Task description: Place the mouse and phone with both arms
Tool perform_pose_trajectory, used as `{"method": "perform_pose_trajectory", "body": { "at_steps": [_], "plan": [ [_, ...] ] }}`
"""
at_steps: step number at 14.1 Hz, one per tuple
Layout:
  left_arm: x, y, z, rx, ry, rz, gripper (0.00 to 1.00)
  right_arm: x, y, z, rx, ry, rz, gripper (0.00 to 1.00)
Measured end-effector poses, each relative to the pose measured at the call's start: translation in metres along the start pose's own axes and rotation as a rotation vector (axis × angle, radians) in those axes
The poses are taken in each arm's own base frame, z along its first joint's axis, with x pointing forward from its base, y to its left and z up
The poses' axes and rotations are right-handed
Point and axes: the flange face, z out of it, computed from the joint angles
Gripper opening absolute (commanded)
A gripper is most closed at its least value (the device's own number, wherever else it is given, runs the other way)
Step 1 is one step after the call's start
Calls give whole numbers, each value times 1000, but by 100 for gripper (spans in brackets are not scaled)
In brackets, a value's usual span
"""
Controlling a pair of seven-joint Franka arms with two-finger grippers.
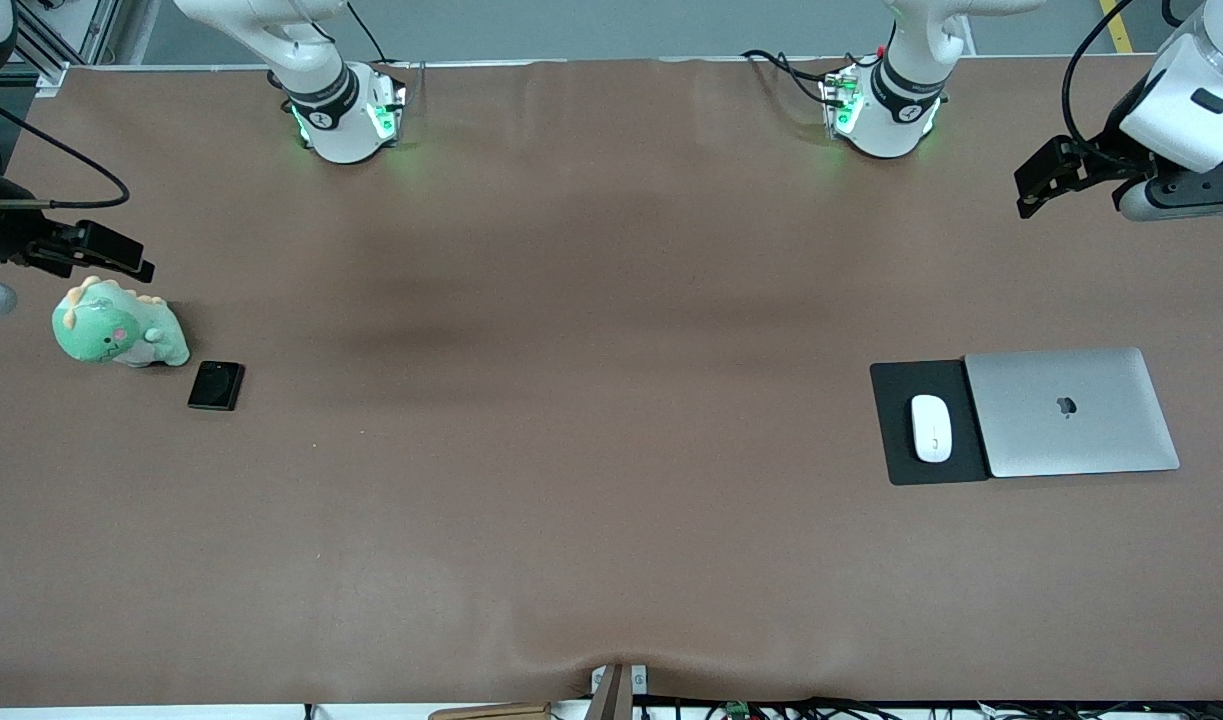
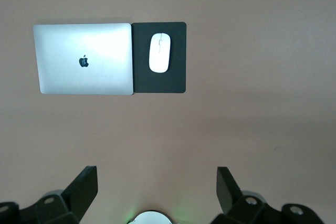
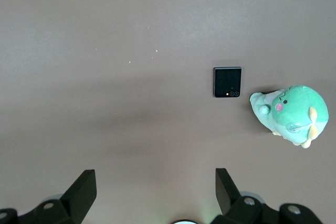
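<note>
1. Right gripper [image 1: 121,262]: jaws wide, empty, hanging over the table top at the right arm's end, above the green plush dinosaur [image 1: 118,325]; prob. staged for a top-down reach.
2. Phone [image 1: 216,385]: flat on the table [image 1: 591,500], just beside the dinosaur, nearer the front camera; untouched.
3. Mouse [image 1: 931,428]: on a black pad [image 1: 896,385] touching a closed laptop [image 1: 1071,412], toward the left arm's end.
4. Left gripper [image 1: 1041,185]: jaws wide, empty, up over the table top at the left arm's end, well apart from the mouse.
</note>
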Motion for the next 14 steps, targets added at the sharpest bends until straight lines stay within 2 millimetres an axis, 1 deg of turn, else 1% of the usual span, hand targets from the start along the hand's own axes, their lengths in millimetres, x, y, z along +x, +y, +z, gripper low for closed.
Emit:
{"method": "perform_pose_trajectory", "body": {
  "at_steps": [4, 8, 14],
  "plan": [
    [2, 0, 2, -1, -7, 28, 100, 0, 3, 0, -3, -1, 6, 100],
    [3, -1, 3, -1, -8, 39, 100, 0, 10, 0, -2, -1, 19, 100],
    [3, -1, 2, -2, -8, 39, 100, 2, 11, 2, -3, -5, 19, 100]
  ]
}}
